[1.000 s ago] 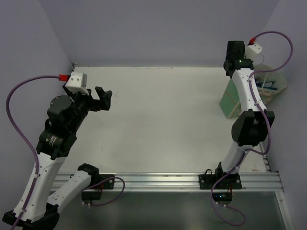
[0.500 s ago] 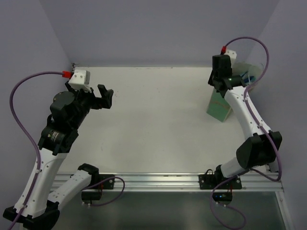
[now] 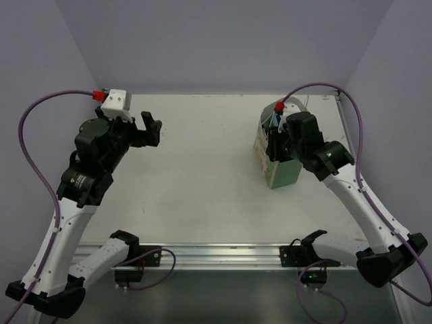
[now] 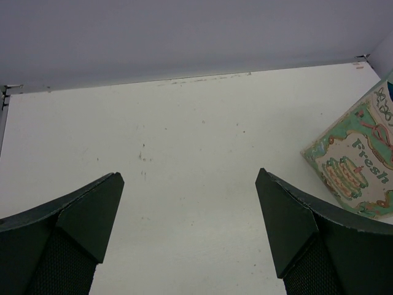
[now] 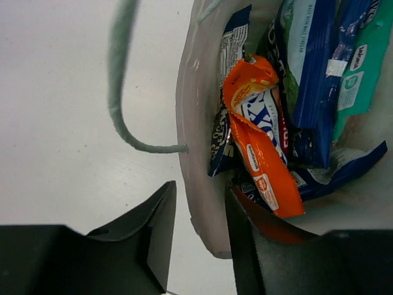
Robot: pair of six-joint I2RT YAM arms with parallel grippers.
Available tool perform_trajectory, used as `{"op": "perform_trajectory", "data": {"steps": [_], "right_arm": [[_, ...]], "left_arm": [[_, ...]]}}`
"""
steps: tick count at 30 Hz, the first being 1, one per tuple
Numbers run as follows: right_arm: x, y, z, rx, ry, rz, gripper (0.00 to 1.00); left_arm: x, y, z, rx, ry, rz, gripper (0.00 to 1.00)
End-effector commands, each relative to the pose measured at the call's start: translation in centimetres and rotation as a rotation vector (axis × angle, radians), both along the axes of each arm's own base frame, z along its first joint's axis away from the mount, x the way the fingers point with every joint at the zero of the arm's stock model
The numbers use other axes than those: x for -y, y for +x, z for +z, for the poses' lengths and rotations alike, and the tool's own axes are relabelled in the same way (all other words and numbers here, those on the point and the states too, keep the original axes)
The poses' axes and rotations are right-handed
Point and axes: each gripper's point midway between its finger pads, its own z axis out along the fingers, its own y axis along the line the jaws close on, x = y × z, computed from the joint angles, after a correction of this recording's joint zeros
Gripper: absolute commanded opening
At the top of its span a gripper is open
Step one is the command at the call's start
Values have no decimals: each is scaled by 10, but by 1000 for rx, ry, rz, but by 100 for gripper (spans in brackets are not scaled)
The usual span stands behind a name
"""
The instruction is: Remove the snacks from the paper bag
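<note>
- White table (image 3: pixel 202 175) – matte, faintly speckled; lilac walls (image 3: pixel 223 40) behind.
- Paper bag (image 3: pixel 273 162) – upright, right of centre; snacks (image 5: pixel 264 153) inside.
- Right gripper (image 5: pixel 199 230) – fingers parted at bag rim.
- Left gripper (image 4: pixel 190 239) – fingers spread, empty.

White table (image 3: pixel 202 182): fills the centre of the overhead frame; faint dark specks on its surface in the left wrist view. Lilac walls (image 3: pixel 223 40): upper part and both sides. Aluminium rail (image 3: pixel 223 255): along the table's lower edge.
</note>
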Motion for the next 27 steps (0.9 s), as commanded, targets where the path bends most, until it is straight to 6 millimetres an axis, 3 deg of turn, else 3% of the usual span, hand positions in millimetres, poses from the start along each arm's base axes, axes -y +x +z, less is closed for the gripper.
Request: {"op": "perform_trajectory", "data": {"steps": [1,2,3,4,5,7,11,15,18,23,27], "right_arm": [[-2,-16,25,12,16,77,43],[-1,-17,33,23,14,73,54],[3,-15,42,44,5,57,60],[5,-13,64,91,17,47,64],[9,-15,70,97,8,38,71],[20,-13,96,158,-7,-3,77],[57,-10,119,240,-82,-168,84],[106,8,110,209,-127,-354,82],[107,21,103,197,-68,-371,81],[110,55,68,149,15,-403,77],[125,73,43,134,35,-439,72]], "left_arm": [[5,2,16,35,-9,-20,100],[7,4,16,34,-13,-28,100],[9,5,16,30,-20,-32,100],[10,6,16,28,-25,-36,100],[12,6,17,30,-31,-41,100],[15,9,14,18,-43,-47,100],[17,9,17,23,-53,-57,100],[16,10,19,27,-46,-48,100],[16,10,19,26,-43,-50,100],[17,8,24,33,-47,-60,100],[17,4,23,27,-49,-67,100]]}}
